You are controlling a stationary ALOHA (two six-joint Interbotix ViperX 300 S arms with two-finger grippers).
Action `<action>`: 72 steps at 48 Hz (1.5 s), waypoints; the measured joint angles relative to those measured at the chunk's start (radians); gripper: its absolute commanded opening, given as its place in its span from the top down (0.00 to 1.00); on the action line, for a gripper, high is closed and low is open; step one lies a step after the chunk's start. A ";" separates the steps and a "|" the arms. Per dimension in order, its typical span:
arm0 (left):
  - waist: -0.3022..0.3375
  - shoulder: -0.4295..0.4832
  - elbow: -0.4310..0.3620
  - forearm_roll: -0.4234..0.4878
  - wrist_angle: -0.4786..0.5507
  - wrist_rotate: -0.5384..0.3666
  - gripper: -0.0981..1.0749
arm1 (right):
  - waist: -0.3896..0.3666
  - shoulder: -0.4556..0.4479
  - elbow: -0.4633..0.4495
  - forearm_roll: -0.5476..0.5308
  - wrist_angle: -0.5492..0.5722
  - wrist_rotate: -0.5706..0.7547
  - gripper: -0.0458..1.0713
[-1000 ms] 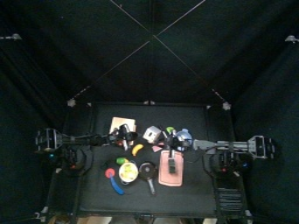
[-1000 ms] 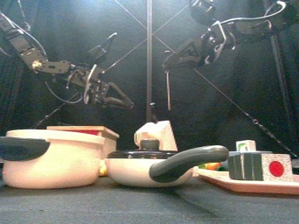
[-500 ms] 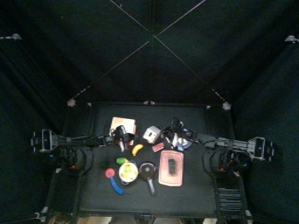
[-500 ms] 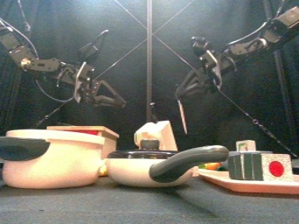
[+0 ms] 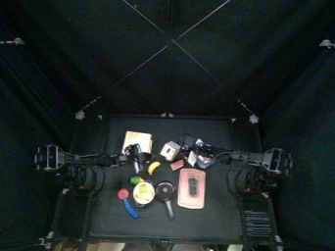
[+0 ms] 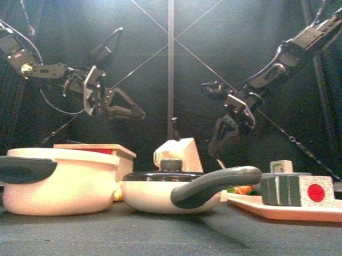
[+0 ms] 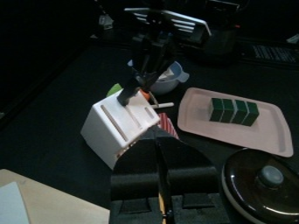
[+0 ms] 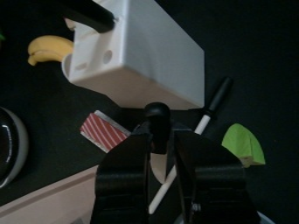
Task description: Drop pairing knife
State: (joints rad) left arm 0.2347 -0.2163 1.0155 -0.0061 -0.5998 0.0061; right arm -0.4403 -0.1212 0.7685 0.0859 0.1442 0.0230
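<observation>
Knife block (image 6: 178, 155) behind pan (image 6: 171, 189)

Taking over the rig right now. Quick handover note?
Right gripper: shut on the paring knife, hanging close beside the white knife block.
Left gripper: holds nothing, raised over the table's left side, facing the block.
Done: knife is in hand at the block.
Left: open the right jaws to drop the knife, then pull back.
</observation>
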 measured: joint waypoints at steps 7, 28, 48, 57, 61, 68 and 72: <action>0.000 0.002 0.000 0.000 0.000 0.000 0.81 | -0.011 0.034 -0.017 0.000 0.000 0.000 0.48; 0.000 -0.011 0.000 0.000 0.000 0.000 0.81 | -0.029 0.061 -0.040 0.000 0.000 0.000 0.24; 0.000 -0.020 0.006 0.000 0.000 0.000 0.81 | -0.031 0.061 -0.041 0.000 0.008 0.000 0.23; 0.000 -0.020 0.005 0.000 0.000 0.000 0.81 | -0.031 0.061 -0.043 -0.002 0.011 0.000 0.23; 0.000 -0.020 0.006 0.000 0.000 0.000 0.81 | -0.031 0.061 -0.043 -0.002 0.011 0.002 0.23; 0.000 -0.020 0.005 0.000 0.000 0.000 0.81 | -0.029 0.061 -0.041 -0.017 0.011 0.000 0.23; 0.000 -0.020 0.006 0.000 0.000 0.000 0.81 | -0.029 0.061 -0.043 -0.026 0.011 0.000 0.23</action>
State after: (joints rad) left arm 0.2347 -0.2362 1.0216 -0.0061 -0.5998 0.0061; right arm -0.4694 -0.0598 0.7256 0.0598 0.1549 0.0230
